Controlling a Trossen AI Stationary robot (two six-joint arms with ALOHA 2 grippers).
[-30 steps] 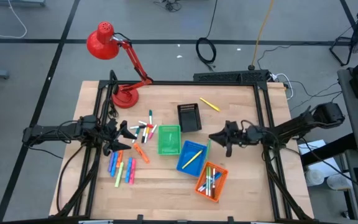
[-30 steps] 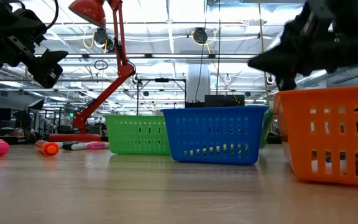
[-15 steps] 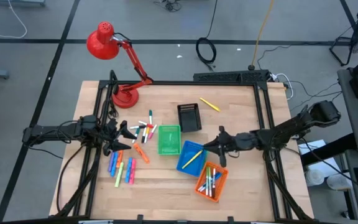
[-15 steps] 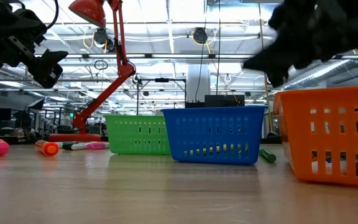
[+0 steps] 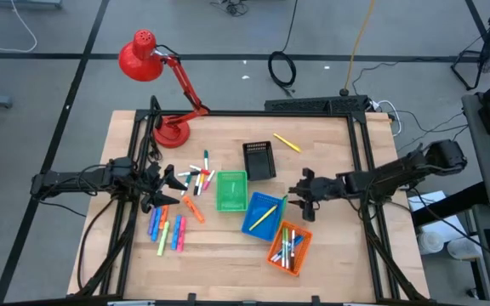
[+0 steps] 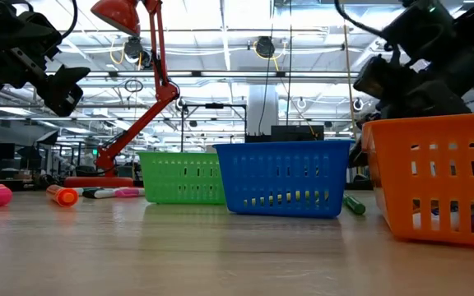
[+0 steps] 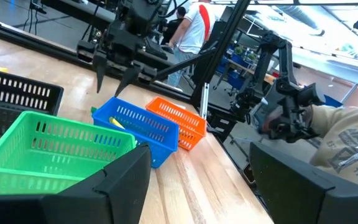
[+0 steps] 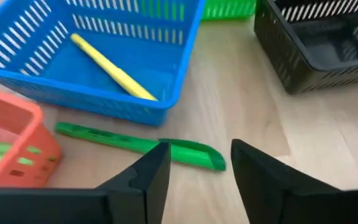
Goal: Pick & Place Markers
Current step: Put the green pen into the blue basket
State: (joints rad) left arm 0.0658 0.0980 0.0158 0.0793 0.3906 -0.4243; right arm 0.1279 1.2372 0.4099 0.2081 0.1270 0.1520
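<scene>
Loose markers (image 5: pixel 196 180) lie in a heap left of the green basket (image 5: pixel 231 190), more (image 5: pixel 167 229) nearer the front edge. My left gripper (image 5: pixel 175 181) hovers open beside the heap. My right gripper (image 5: pixel 299 197) stands open above a green marker (image 8: pixel 135 144), which lies flat on the wood against the right side of the blue basket (image 5: pixel 262 212). In the low view the green marker (image 6: pixel 354 204) rests on the table and my right gripper (image 6: pixel 378 78) is just a little above it. A yellow marker (image 8: pixel 112 67) lies in the blue basket. Several markers fill the orange basket (image 5: pixel 289 246).
A black basket (image 5: pixel 259 159) stands behind the green one, with a lone yellow marker (image 5: pixel 287 143) on the wood to its right. A red desk lamp (image 5: pixel 156 85) stands at the far left corner. Bare wood lies along the near edge and the right side. A person (image 7: pixel 340 149) sits beyond the table.
My right gripper moved toward the blue basket and the near edge, let go of the green marker, then drew back toward the right. The marker has dropped and now lies flat on the table beside the blue basket.
</scene>
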